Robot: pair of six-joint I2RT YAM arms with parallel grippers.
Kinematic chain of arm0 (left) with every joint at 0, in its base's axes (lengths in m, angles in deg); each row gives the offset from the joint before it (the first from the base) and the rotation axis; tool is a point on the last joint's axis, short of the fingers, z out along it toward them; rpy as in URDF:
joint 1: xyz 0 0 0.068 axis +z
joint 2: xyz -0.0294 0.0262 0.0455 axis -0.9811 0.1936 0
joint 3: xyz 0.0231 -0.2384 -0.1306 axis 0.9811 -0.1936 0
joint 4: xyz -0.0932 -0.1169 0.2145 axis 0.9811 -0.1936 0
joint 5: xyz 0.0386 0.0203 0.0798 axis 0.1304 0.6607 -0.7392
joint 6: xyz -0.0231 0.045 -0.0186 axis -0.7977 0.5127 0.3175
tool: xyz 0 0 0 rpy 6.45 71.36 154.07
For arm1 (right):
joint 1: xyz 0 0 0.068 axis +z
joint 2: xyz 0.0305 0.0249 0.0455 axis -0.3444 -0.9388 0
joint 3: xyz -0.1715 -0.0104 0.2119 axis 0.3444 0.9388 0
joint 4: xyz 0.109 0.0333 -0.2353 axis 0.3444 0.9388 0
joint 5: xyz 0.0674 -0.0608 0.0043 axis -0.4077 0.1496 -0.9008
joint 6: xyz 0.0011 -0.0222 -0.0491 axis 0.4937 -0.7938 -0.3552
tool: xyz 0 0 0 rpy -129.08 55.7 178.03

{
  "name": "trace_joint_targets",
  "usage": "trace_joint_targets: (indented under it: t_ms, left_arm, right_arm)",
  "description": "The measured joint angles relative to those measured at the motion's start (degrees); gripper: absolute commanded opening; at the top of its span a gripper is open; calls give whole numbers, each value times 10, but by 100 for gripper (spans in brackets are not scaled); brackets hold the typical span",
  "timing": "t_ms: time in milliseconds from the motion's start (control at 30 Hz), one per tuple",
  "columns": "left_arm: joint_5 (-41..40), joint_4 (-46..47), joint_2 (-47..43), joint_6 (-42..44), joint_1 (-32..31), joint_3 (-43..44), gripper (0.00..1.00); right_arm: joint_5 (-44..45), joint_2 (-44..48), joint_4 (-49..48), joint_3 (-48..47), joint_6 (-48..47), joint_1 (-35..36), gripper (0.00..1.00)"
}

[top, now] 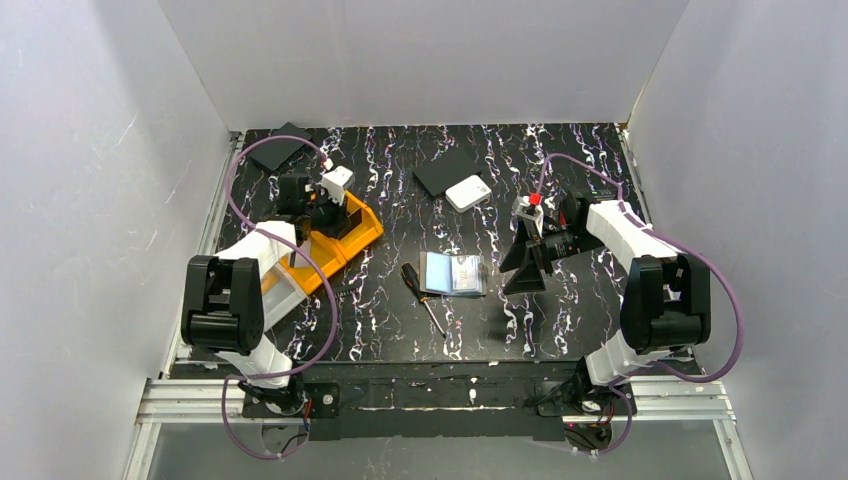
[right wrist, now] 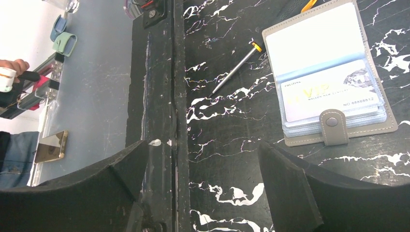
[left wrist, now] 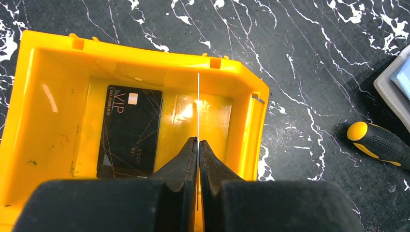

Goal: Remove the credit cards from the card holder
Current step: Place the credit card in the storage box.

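yellow bin (left wrist: 48, 96) holds a black card (left wrist: 129, 130) flat — over it the left claw (left wrist: 198, 145) pinches what looks like a thin card (left wrist: 198, 104), edge-on. mid-table, the card holder (top: 453, 273) lies open; right claw (right wrist: 203, 145) gapes just beside.

The yellow plastic bin (left wrist: 53, 121) gleams glossy, catching reflections. The black marbled counter (left wrist: 314, 63) looks smooth and faintly scuffed. The taupe folding card holder (right wrist: 319, 43) appears matt and leather-like, with shiny clear sleeves. The slim screwdriver shaft (right wrist: 234, 70) is bright metal.

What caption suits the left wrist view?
Left gripper holds a card edge-on over a yellow bin containing a black card.
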Motion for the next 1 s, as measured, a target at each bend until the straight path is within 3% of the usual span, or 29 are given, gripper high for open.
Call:
trace_joint_targets:
  t_ms: [133,267,433,767,1000]
  left_arm:
    - [5,8,3,-2,4,0,1]
    - [5,10,20,-5,7,0,12]
    - [4,12,27,-9,8,1,15]
    - [-17,10,27,-10,10,6,14]
    - [-55,5,27,-8,12,23,6]
  right_arm:
    - [0,-2,6,0,-4,0,92]
    - [0,-2,7,0,-9,0,92]
    - [0,-2,7,0,-10,0,92]
    - [0,-6,9,0,-11,0,93]
    - [0,-9,11,0,-11,0,92]
